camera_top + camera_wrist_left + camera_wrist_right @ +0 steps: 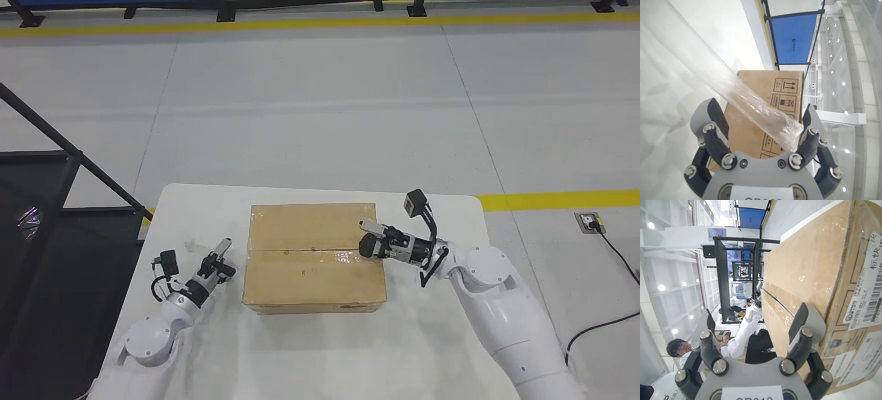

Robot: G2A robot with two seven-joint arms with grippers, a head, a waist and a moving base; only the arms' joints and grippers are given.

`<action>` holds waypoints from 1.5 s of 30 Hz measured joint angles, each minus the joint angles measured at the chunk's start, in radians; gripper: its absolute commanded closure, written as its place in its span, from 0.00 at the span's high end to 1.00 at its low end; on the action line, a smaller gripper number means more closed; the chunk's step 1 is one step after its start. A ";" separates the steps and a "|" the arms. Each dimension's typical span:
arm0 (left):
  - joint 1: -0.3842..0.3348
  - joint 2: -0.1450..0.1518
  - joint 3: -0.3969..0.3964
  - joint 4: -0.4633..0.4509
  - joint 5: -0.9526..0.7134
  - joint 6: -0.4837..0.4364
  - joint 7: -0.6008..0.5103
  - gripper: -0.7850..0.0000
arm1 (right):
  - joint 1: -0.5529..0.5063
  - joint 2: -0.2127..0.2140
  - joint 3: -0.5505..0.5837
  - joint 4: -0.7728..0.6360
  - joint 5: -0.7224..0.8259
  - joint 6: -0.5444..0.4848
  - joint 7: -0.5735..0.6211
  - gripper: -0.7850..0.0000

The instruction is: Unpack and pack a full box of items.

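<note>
You've got 1 cardboard box (315, 265) sitting mid-table on the white table (300, 350), both top flaps down, and a glossy taped seam (310, 250) running across the top.

Left gripper (222, 256) is low over the table just beside the box's left side wall, not touching it. In the left wrist view the left gripper (761, 106) is spread wide and clamps nothing. A crumpled strip of clear tape (745, 96) slants across the gap, and its wrinkled end lies against 1 finger (810, 121). You can't tell whether it is stuck there. Behind the strip is the box (742, 132) wall with printed handling symbols.

Right gripper (366, 238) is at the box's right top edge, near the seam end. In the right wrist view the right gripper (755, 311) is also spread wide with nothing held. 1 ribbed pad (798, 321) sits over the box (806, 266) top by the seam (776, 298); contact is unclear. The other finger hangs in open air. White labels cover the box's right end wall.
</note>
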 measured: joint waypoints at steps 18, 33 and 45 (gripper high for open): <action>-0.063 -0.010 -0.082 0.096 -0.345 -0.131 -0.212 1.00 | -0.061 0.021 0.040 -0.081 -0.012 0.008 -0.014 1.00; 0.141 -0.002 -0.167 -0.265 -0.168 -0.201 0.036 1.00 | -0.064 0.024 0.025 -0.089 -0.013 0.002 -0.015 1.00; 0.188 -0.013 -0.110 -0.433 0.057 -0.156 0.184 1.00 | -0.085 0.031 0.033 -0.105 -0.005 -0.005 -0.019 1.00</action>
